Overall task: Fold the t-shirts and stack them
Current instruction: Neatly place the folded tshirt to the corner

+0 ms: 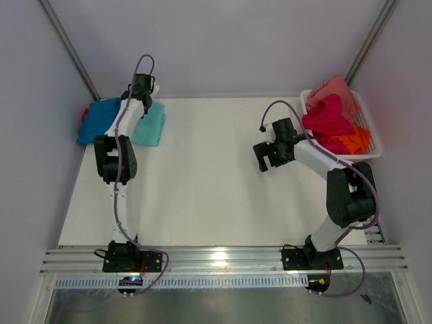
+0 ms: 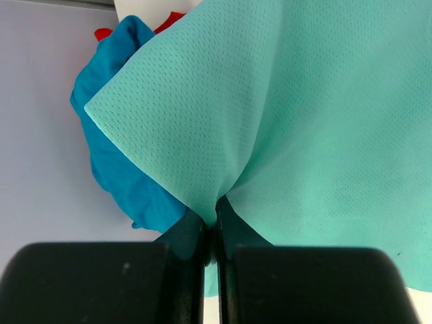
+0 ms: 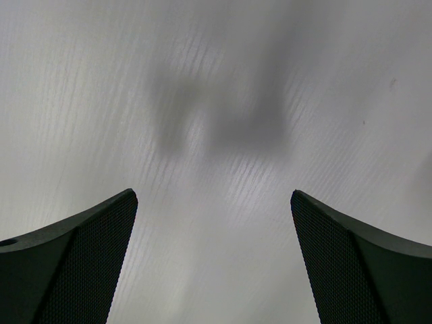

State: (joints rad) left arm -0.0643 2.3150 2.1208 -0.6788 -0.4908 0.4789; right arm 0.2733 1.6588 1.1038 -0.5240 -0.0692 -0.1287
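A folded mint-teal t-shirt lies at the table's far left, beside and partly over a blue t-shirt with a red one under it. My left gripper is at the far side of that pile, shut on a fold of the mint-teal t-shirt; the blue one and a red edge show to its left. My right gripper is open and empty over bare table. Magenta, salmon pink and orange t-shirts lie in the basket.
A white mesh basket stands at the table's far right. Grey walls close in the back and both sides. A metal rail runs along the near edge with both arm bases on it.
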